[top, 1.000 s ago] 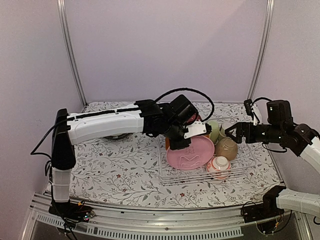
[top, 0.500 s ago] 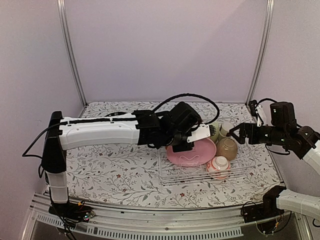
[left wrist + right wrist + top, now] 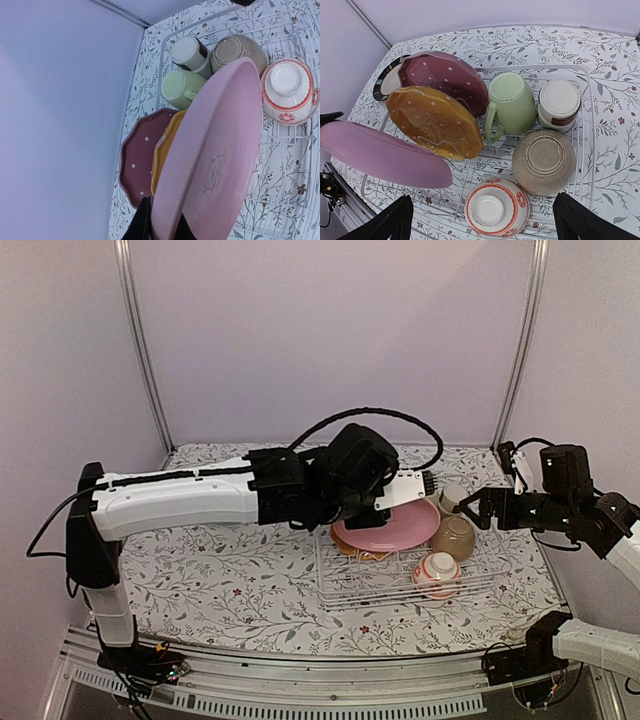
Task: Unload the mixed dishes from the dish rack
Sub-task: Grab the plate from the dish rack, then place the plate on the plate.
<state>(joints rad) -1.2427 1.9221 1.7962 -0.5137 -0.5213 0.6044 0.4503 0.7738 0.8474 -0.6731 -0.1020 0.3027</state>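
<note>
Jaws of left gripper (image 3: 161, 228) around pink plate (image 3: 215, 150) rim

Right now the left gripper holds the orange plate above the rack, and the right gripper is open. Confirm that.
Wrong plate. The left gripper holds the pink plate above the rack, not the orange plate, which stands in the rack. The left wrist view shows the pink rim pinched. The right gripper is open, as stated.
</note>
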